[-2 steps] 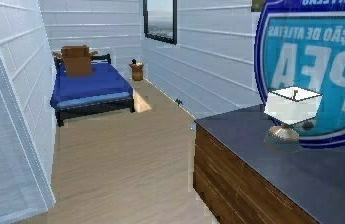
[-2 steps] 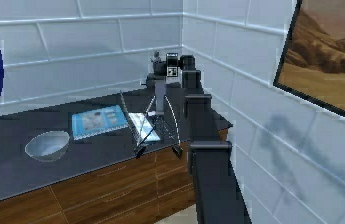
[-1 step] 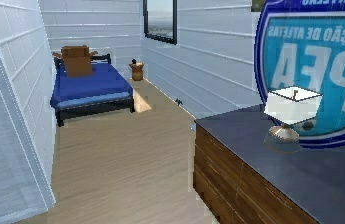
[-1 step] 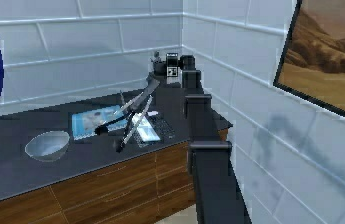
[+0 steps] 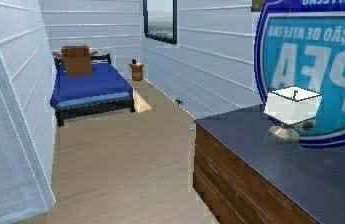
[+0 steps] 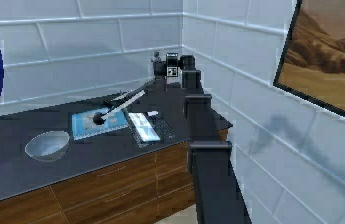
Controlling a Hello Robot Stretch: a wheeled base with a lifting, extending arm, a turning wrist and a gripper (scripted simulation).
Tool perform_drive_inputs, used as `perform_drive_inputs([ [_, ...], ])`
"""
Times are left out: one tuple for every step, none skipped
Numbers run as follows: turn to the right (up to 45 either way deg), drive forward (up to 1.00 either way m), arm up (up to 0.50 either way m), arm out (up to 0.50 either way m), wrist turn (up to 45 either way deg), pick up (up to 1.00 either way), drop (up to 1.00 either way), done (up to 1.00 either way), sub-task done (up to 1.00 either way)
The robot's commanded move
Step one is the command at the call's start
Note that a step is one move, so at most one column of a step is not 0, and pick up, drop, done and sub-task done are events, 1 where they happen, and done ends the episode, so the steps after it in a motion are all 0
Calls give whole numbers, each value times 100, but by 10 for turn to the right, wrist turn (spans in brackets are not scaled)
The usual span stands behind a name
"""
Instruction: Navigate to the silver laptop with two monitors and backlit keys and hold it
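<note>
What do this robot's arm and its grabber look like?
The arm is a dark, square-edged bar built of stepped segments. At its far end sit two small white squares with black marks. Left of them the gripper has a dark body and thin pale fingers.

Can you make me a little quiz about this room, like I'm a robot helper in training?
1. Pick one: what colour is the cover on the bed? A red, B blue, C green.
2. True or false: the grey bowl sits on the floor.
3. Fill the gap: in the forward view, a white ____ stands on the dark counter.

Key
1. B.
2. False. It sits on the dark counter.
3. lamp.
</note>
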Motion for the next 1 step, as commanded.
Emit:
perform_drive_inputs([
  [0, 0, 0, 0, 450, 0, 0, 0, 0],
])
